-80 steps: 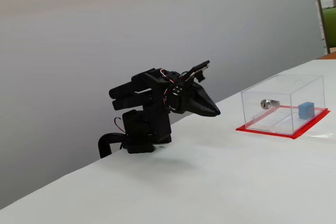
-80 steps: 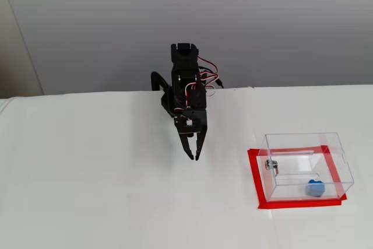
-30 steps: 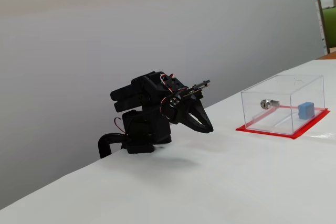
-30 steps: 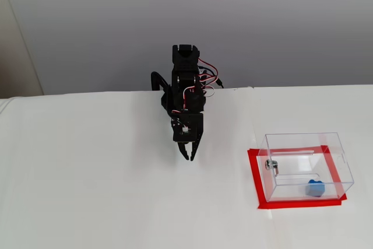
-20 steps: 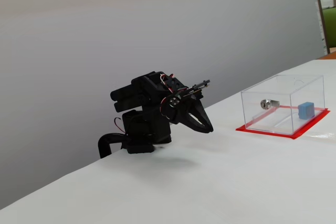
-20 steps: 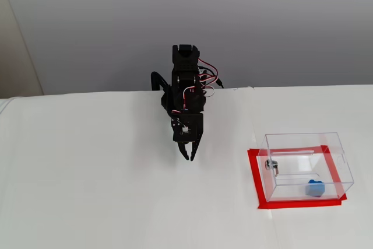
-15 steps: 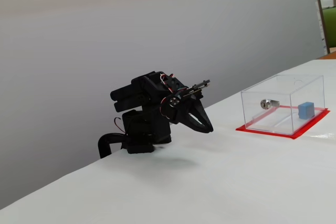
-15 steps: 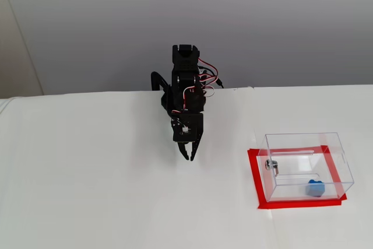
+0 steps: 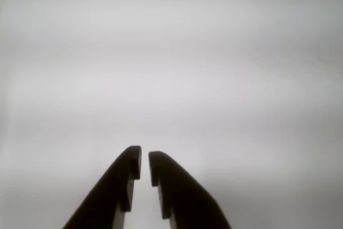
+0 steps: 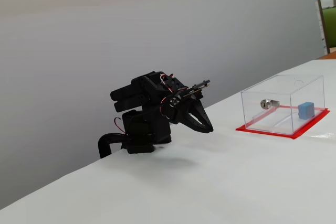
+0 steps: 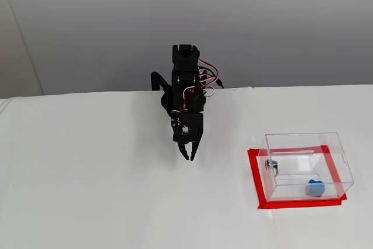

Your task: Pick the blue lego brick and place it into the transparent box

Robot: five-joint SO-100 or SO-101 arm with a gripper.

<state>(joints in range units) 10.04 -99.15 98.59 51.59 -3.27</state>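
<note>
The blue lego brick (image 10: 306,110) lies inside the transparent box (image 10: 283,90), near its right end. In the higher fixed view, the brick (image 11: 315,188) sits in the front right corner of the box (image 11: 303,144). My black gripper (image 10: 210,128) is folded back by the arm's base, well to the left of the box, tips pointing down at the table. That same gripper (image 11: 189,157) hangs just over the white surface. In the wrist view the gripper (image 9: 144,156) shows only a thin slit between its fingers, holding nothing, above bare table.
The box stands on a red flat base (image 10: 294,132) and has a small silver lock part (image 10: 269,103) on its wall. The white table (image 11: 87,190) ends at a grey wall behind the arm.
Since 2.7 s ago the gripper has drawn back toward the base and tipped downward. Over the last second it has barely moved. Brick and box are unmoved.
</note>
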